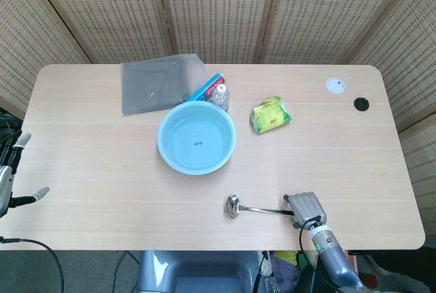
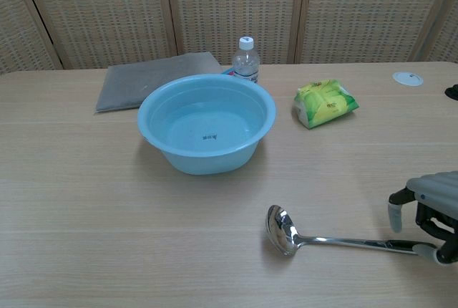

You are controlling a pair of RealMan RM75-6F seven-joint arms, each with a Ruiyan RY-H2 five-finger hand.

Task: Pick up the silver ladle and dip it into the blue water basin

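The silver ladle [image 1: 255, 209] lies flat on the table near the front edge, with its bowl [image 2: 281, 228] toward the left and its handle running right. My right hand [image 1: 305, 207] hovers over the handle's dark end, which it hides. In the chest view the right hand [image 2: 431, 211] arches over that end with fingers [image 2: 396, 215] hanging down apart; nothing is gripped. The blue water basin [image 1: 172, 159] stands at mid-table, behind and left of the ladle, and the basin [image 2: 154, 130] looks empty. My left hand [image 1: 8, 178] is at the table's far left edge, fingers spread, holding nothing.
Behind the basin stand a small water bottle [image 2: 246, 58], a folded grey cloth [image 1: 158, 83] and a blue-red box [image 1: 208, 86]. A green snack packet [image 2: 324, 103] lies right of the basin. A white disc [image 1: 334, 85] and a black cap [image 1: 361, 103] sit at the far right.
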